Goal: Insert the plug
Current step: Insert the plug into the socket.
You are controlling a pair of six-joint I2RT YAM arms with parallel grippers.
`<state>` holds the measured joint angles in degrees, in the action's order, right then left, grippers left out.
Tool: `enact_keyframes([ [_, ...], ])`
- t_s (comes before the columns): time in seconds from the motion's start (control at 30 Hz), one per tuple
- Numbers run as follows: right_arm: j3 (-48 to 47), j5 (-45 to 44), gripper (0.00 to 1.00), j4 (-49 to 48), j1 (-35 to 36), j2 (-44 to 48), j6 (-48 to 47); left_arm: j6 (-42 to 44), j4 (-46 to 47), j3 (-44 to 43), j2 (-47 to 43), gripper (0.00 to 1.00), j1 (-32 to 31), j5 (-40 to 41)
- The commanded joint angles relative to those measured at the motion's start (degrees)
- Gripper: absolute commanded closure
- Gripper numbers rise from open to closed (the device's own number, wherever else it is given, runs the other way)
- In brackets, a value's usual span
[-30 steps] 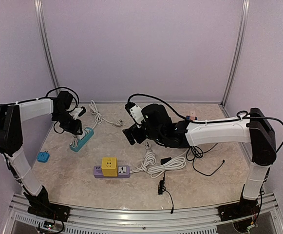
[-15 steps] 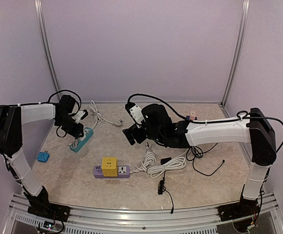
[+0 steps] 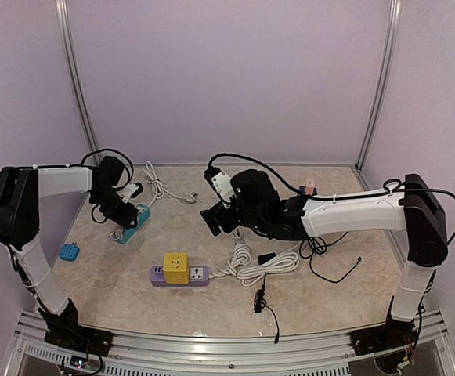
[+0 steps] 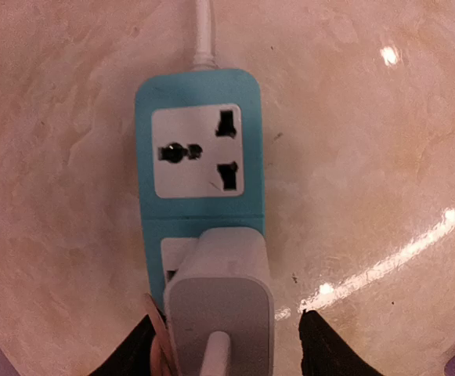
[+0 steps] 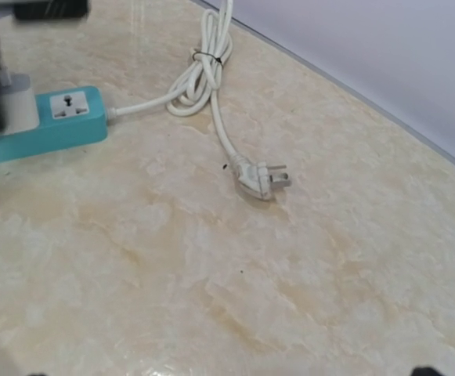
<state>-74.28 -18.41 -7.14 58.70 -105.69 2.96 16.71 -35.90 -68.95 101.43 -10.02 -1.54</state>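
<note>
Your left end effector (image 4: pixel 227 325): open, a finger on each side of the white plug (image 4: pixel 219 290), one of them clear of it. Plug: seated in the teal power strip (image 4: pixel 200 86), at the socket farther from the strip's cord. Strip: flat on the tabletop (image 4: pixel 368 117). Your right end effector (image 3: pixel 213 220): jaws wide apart, holding nothing, well apart from the strip.

Left arm (image 3: pixel 59 180) and right arm (image 3: pixel 352 213): white link covers between black joint housings. Black cables (image 3: pixel 252 157) loop along the links. Black bases (image 3: pixel 72 333) bolt to a ribbed silver rail (image 3: pixel 227 356) at the near edge of the surface (image 3: pixel 329 290). Left claw (image 4: pixel 225 352) fingers (image 4: pixel 325 352): black.
</note>
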Motion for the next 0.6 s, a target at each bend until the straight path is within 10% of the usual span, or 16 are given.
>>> enact_keyframes([
  [0.0,0.1,-0.1,0.00,-0.4,0.2,2.1,0.6,1.2,-7.4,1.8,1.0,0.02,0.1,-4.1],
  [0.27,1.1,-0.2,0.00,-0.4,0.4,4.1,1.3,4.7,-17.7,-17.2,-4.0,0.01,-0.1,0.6],
  [0.57,2.6,1.7,0.00,-0.4,0.7,7.0,0.0,14.2,-34.8,-16.8,-14.0,0.01,1.5,10.5],
])
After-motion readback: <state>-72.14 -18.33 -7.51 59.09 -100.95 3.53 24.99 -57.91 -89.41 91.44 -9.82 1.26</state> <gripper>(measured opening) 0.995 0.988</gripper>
